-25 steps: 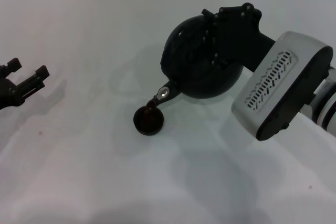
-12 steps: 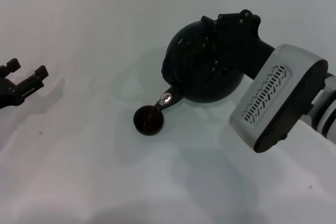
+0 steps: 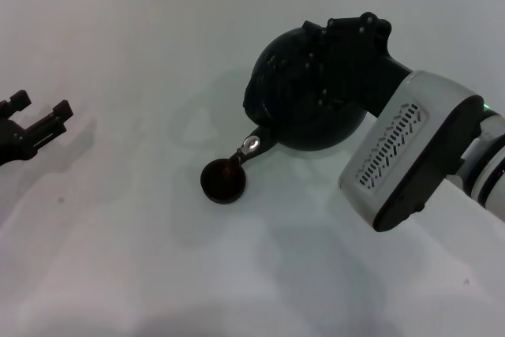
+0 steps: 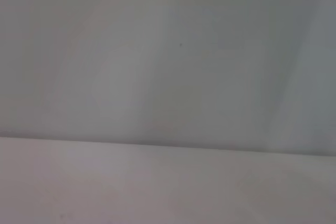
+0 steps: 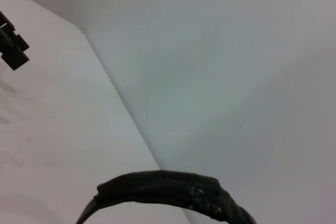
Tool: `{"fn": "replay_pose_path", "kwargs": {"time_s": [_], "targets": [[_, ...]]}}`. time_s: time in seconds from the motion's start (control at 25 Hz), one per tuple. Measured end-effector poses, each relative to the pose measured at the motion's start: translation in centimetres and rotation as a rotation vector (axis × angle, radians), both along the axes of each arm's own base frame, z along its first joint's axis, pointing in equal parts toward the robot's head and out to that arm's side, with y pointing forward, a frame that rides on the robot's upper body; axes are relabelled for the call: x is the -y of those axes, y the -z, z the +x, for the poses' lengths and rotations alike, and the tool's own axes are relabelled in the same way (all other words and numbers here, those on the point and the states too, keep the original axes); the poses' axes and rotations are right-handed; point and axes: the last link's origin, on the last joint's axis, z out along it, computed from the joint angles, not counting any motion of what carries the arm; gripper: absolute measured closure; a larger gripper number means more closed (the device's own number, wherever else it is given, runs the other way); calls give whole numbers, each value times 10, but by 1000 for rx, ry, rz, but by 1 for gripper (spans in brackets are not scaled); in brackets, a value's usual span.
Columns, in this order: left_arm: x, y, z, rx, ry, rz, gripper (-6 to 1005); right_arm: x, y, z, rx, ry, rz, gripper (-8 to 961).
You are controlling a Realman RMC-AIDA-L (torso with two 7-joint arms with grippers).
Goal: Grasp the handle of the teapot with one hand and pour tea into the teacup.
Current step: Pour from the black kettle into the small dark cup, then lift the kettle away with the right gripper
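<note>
The teapot [image 3: 304, 100] hangs tilted under the right hand [image 3: 359, 57], which is clamped on the handle [image 5: 168, 192]; its spout sits just over the teacup [image 3: 222, 180] on the counter [image 3: 118, 258]. Tilting too far could overflow the cup. The left hand [image 3: 39, 120] idles, fingers apart

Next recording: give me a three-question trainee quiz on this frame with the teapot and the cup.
1. True or false: the teapot is tilted with its spout toward the teacup.
2. Which pincer holds the handle? A) left B) right
3. Fill in: the left pincer is parked at the table's ____ edge, fingers apart.

Key: 1 true; 2 B, the right pincer; 3 left.
</note>
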Motion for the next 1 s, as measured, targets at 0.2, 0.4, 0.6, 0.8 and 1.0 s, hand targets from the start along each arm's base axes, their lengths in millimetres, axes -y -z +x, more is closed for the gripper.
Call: {"fn": "replay_pose_path", "kwargs": {"time_s": [0.2,0.4,0.6,0.8,1.0], "targets": [[-1,0,1,0,2,1,149,0,0,1,1,2,0,843],[-3,1,1,-4,0,-2,149,0,0,1,0,4,-1,842],[-4,2,1,-4,-3,-5,149,0,0,1,-1,3,-1,842],[-4,3,1,-2,-5,-6,149,0,0,2,5,2,-1,842],[-4,3,0,-7,-12,-6,149,0,0,2,6,1,-1,842]]}}
